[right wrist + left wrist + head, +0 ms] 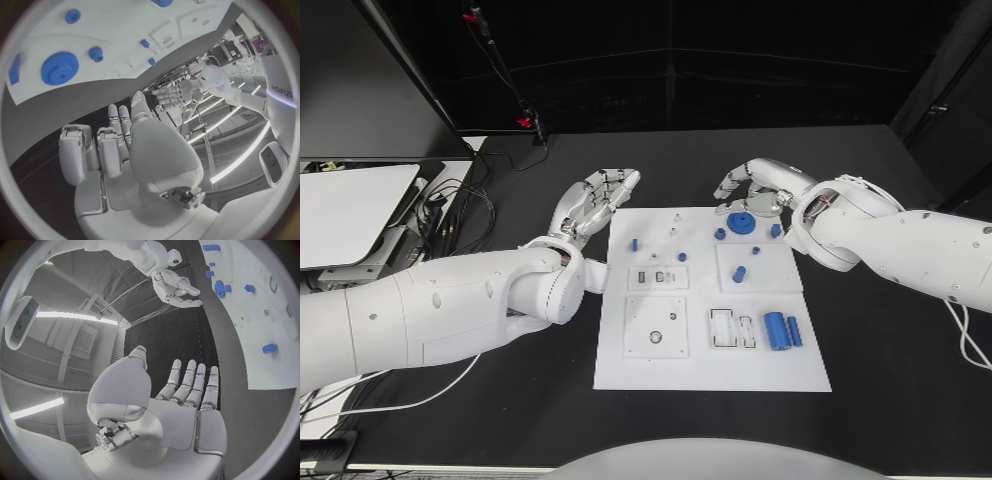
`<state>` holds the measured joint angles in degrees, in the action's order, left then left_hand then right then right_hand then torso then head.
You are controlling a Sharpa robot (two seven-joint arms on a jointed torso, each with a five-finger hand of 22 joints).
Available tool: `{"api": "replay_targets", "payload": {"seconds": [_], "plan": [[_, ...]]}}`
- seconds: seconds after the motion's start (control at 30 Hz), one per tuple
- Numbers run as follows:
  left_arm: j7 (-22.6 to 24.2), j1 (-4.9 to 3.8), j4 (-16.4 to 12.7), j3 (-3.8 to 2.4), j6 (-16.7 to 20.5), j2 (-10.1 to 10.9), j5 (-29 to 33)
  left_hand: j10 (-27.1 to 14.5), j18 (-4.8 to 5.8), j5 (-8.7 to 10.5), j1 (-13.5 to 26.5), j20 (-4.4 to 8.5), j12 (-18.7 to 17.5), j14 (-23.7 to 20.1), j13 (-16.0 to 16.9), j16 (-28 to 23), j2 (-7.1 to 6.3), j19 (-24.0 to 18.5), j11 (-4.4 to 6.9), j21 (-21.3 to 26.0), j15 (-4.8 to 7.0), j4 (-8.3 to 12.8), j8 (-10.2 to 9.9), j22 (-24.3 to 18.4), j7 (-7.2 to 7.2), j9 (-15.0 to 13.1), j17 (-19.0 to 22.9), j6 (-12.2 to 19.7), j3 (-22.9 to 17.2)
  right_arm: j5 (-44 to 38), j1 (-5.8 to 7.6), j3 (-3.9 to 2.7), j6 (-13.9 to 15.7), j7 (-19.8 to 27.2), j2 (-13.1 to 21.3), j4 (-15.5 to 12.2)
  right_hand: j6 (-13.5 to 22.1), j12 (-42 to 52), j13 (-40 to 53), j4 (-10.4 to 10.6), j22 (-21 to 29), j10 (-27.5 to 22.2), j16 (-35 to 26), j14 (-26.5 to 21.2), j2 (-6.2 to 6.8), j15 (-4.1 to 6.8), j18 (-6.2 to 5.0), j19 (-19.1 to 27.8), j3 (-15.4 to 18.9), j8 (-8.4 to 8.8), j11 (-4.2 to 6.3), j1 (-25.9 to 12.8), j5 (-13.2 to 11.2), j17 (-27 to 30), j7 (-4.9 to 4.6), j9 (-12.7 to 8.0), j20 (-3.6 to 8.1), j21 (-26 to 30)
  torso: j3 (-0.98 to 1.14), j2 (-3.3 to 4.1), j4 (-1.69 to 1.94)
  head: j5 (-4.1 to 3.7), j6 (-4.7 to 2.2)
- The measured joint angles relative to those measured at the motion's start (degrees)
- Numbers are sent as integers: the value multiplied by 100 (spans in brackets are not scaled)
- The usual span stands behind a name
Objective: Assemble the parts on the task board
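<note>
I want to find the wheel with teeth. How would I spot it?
Start at the white board in the middle of the black table. Go to its far right corner, just below the right robot hand. The gear lies there: round, blue, with teeth all round its edge, and bigger than the small blue pegs beside it.

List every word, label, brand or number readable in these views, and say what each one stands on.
"sharpa": on the robot's white arm, at the edge of the right wrist view; part of the lettering may run out of sight.
Task board: no lettering can be made out on it in any view.
Blue parts, such as the blue gear: no markings can be read.
Left hand and right hand: no readable marks.
</note>
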<state>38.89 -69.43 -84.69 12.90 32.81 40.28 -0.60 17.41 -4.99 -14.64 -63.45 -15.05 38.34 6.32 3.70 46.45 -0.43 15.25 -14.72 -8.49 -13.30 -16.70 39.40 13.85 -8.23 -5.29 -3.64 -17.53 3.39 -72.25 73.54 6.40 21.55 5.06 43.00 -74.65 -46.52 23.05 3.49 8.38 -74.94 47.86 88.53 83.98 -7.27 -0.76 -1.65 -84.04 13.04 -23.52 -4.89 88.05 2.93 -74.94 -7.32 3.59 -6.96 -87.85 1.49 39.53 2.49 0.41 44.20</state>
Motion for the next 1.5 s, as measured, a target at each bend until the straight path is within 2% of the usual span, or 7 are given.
{"api": "replay_targets", "payload": {"seconds": [0.03, 0.17, 0.4, 0.57, 0.73, 1.17, 1.5], "plan": [[0, 0, 2, 0, -1, 0, 0, 0, 0, 0, 0, 0, 0, 0, 0, 0, 0, 0, 0, 0, 0, 0, 0, 0, 0, 0, 0, 0, 0, -143, 0, 0, -42, -89, -35, 21, -19, -32, 0, -17, 0, 10, 15, 7, 5, 7, 38, 0, -17, 40, 10, 61, 0, 0, 16, 0, 0, 0, -2, -3, 0, -3, 5], [0, 0, 12, 0, -8, -1, -1, 0, 0, 0, 0, 0, 0, 0, 0, 0, 0, 0, 0, 0, 0, 0, 0, 0, 0, 0, 0, 0, 0, -685, -1, 0, -270, -438, -174, 74, -112, -199, 0, -27, 0, 90, 27, 7, 39, 7, 38, 0, -27, 236, 49, 236, 0, 0, 55, 0, 0, -19, -7, -15, 0, -7, 22], [0, 1, 15, 0, -19, 1, -2, 0, 0, 0, -23, 0, 0, 0, 0, 0, 23, 0, 0, 0, 0, 0, 21, 0, 0, 6, 1, 0, 0, -1224, -4, 1, -674, -859, -342, 181, -272, -408, 0, 100, 1, 251, 27, 7, 77, 7, 37, 0, 48, 524, 50, 320, 1, 1, 19, 0, 0, -22, -19, -30, 0, 22, 46], [0, 1, 7, 0, -28, 7, -2, 0, 0, 0, -23, 0, 0, 0, 0, 0, 23, 0, 0, -27, 0, 0, 21, 10, 0, 12, 1, 0, 0, -1430, -4, 1, -854, -1047, -418, 208, -389, -488, 1, 151, 1, 401, 27, 7, 121, 7, 36, 0, 98, 607, 12, 364, 1, 1, -16, 9, 0, -22, -23, -40, -2, 60, 69], [0, 1, 1, 0, -35, 15, -2, 0, 1, 0, -23, -21, 0, 0, 0, 0, 23, 21, 0, -28, 0, 0, 21, 14, 0, 13, 1, 0, 0, -1571, -7, 1, -991, -1178, -481, 244, -448, -552, 1, 204, 1, 509, 27, 7, 166, 7, 35, 0, 120, 699, -2, 409, 1, 1, -35, 9, 0, -22, -27, -44, -2, 60, 89], [0, 1, 1, 0, -66, 27, -3, -1, 1, 0, -53, -21, 0, -20, 0, 0, 53, 21, 1, -27, -20, 0, 21, 13, 0, 20, 2, 0, 0, -1768, -33, 2, -1356, -1461, -675, 438, -487, -676, 1, 269, 2, 641, 27, 7, 154, 6, 35, 0, 91, 844, -13, 487, 1, 2, -34, 8, -1, -22, -34, -62, -8, 28, 184], [0, 1, 9, -1, -106, 27, -3, -1, 1, 0, -53, -21, 0, -20, 0, 0, 53, 21, 1, -27, -20, 0, 21, 24, 0, 26, 2, 1, 0, -1810, -75, 3, -1537, -1577, -819, 617, -552, -787, 1, 301, 2, 748, 27, 7, 114, -37, 35, 0, 59, 961, -54, 583, 1, 2, -57, 8, -1, -22, -37, -74, -8, 6, 204]]}}
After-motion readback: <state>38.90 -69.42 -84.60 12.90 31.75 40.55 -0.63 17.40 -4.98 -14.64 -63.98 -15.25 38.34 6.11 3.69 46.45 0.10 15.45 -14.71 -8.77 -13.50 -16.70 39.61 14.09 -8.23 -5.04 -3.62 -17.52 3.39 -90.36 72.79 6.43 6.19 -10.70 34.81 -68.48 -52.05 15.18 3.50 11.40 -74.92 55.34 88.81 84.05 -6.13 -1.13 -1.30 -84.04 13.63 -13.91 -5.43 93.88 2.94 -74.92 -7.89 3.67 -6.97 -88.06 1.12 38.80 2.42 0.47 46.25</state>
